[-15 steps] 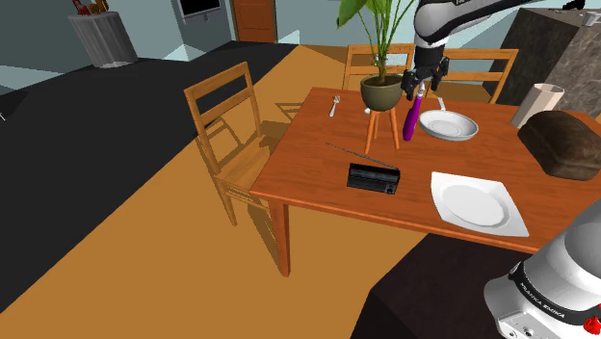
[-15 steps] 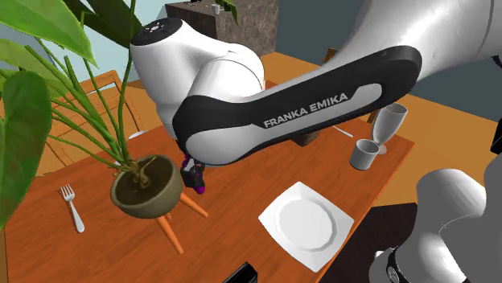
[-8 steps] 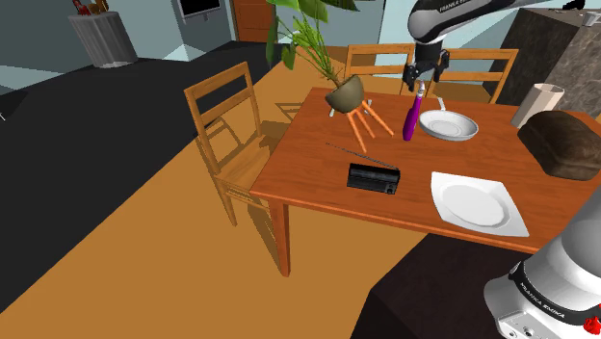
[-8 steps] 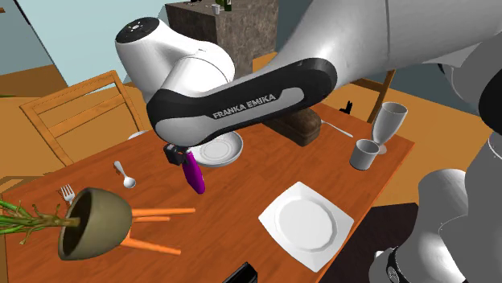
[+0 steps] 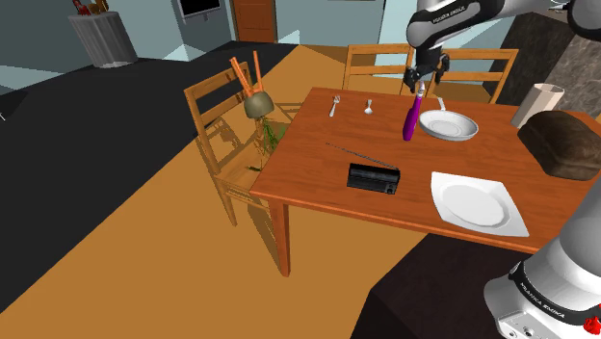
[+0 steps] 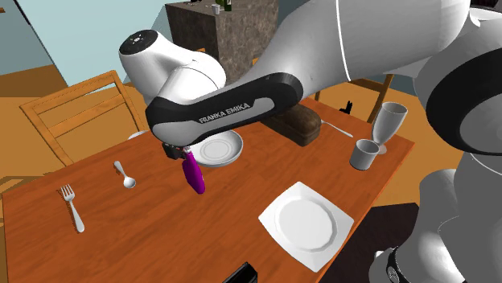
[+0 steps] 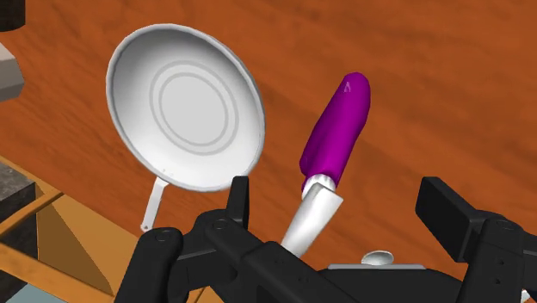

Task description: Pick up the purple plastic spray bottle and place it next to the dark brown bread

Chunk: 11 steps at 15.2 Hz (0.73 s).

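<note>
Closest to me in the shoulder view is my own arm. Just past it, on the table [image 5: 318,164], a white square plate [image 5: 479,203] lies near the edge. To that view's left of the plate sits a small black radio [image 5: 373,178] with a thin aerial sticking out.

Further along, at the shoulder view's right, I see the dark brown bread [image 5: 563,144]. In the second exterior view a grey cup [image 6: 366,153] and a tall glass [image 6: 390,122] stand near it at the table's corner.

Past the middle of the table is the spray bottle [image 5: 411,116], with a purple body and a pale neck. Its base is on the wood and the whole bottle leans. It is just beside a white pan [image 5: 449,126], which lies between it and the bread, so the bottle is well apart from the bread.

The gripper [image 5: 425,81] hangs right over the bottle's top. In the wrist view the two fingers [image 7: 237,202] are spread wide with the pale neck between them and a gap on each side. I read the hand as released and gripping nothing.

Beyond the bottle a fork [image 5: 334,105] and a spoon [image 5: 368,106] lie near the far edge. Off the table, by a wooden chair [image 5: 223,144], a plant [image 5: 257,104] is upside down, with its orange legs pointing up and its leaves hanging below.
</note>
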Available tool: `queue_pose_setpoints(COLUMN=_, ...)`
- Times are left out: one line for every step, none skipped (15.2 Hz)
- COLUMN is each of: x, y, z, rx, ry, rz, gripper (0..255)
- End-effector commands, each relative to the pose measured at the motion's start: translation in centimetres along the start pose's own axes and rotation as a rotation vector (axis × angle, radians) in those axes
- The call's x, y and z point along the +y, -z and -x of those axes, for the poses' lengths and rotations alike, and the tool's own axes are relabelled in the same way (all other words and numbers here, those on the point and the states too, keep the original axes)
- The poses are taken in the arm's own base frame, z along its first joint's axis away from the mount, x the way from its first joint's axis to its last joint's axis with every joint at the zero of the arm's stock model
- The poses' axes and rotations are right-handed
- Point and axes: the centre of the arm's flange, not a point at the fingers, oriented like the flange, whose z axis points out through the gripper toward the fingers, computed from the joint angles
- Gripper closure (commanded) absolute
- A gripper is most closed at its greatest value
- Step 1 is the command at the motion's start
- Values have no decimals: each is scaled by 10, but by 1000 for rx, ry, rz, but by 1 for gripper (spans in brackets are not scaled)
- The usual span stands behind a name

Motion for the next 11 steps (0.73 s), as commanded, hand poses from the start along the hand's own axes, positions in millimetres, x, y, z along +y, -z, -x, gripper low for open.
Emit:
queue_pose_setpoints(x=0, y=-10, z=0, rx=0, ry=0, rz=0, gripper=0)
queue_pose_setpoints(x=0, y=-19, z=0, rx=0, ry=0, rz=0, gripper=0)
queue_pose_setpoints(x=0, y=-19, z=0, rx=0, ry=0, rz=0, gripper=0)
queue_pose_setpoints(x=0, y=-19, z=0, rx=0, ry=0, rz=0, gripper=0)
queue_pose_setpoints(x=0, y=-19, z=0, rx=0, ry=0, rz=0, gripper=0)
queue_pose_setpoints(x=0, y=-19, z=0, rx=0, ry=0, rz=0, gripper=0)
queue_pose_setpoints(x=0, y=-19, z=0, rx=0, ry=0, rz=0, gripper=0)
queue_pose_setpoints(x=0, y=-19, z=0, rx=0, ry=0, rz=0, gripper=0)
queue_pose_setpoints(x=0, y=-19, z=0, rx=0, ry=0, rz=0, gripper=0)
queue_pose_setpoints(x=0, y=-19, z=0, rx=0, ry=0, rz=0, gripper=0)
queue_pose_setpoints(x=0, y=-19, z=0, rx=0, ry=0, rz=0, gripper=255)
